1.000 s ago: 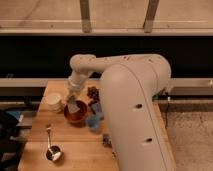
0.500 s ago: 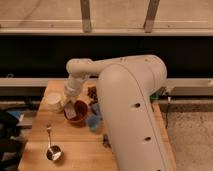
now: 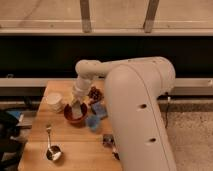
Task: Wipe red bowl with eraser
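Your claw [image 3: 75, 106] is down over the red bowl [image 3: 76, 114], at the end of the arm [image 3: 135, 100] that reaches in from the right and hides much of the bench [image 3: 70, 145]. The bowl sits toward the back left of the bench, just beside a pale cup [image 3: 54, 101] on its left and near a small blue cup [image 3: 93, 122] at its front right. The claw's fingers are drawn together, and a pale grey-brown piece, which looks like the eraser [image 3: 75, 110], hangs below them inside the bowl's rim. You cannot quite tell whether the eraser touches the bowl's inside or sits just above it.

Judging by that, the pick-up is done and you are at the wiping step itself: the eraser is where it needs to be. What is left is the stroke across the inside, then lifting clear. How much wiping is already done does not show.

A blue pad [image 3: 99, 110] lies just right of the bowl, and a spoon [image 3: 50, 145] lies well apart at the front left; neither is in your way.
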{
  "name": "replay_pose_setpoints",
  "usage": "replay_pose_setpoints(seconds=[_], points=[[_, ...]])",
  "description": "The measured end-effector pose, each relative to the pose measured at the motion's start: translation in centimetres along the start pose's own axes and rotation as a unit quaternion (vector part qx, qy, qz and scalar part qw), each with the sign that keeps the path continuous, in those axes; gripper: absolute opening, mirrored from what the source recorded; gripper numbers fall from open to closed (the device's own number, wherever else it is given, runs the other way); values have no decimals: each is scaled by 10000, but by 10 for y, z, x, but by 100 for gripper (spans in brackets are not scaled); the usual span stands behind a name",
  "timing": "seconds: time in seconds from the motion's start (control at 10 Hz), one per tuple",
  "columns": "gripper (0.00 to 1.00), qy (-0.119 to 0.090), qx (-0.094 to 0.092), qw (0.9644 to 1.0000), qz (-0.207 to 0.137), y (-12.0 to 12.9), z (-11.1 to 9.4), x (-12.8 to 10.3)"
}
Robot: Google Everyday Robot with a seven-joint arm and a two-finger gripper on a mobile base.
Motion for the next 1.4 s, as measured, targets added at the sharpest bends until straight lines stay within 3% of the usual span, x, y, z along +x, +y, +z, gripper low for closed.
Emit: replay_pose_setpoints(seconds=[0.5,0.9,1.1,1.4], points=[[0,-99,167,9995,-237,20,-3,-31],[0,162,49,9990,-422,39,17,-8],[0,205,-13,9995,-222,23,16,11],[0,32,108,9998,181,-14,-5,18]])
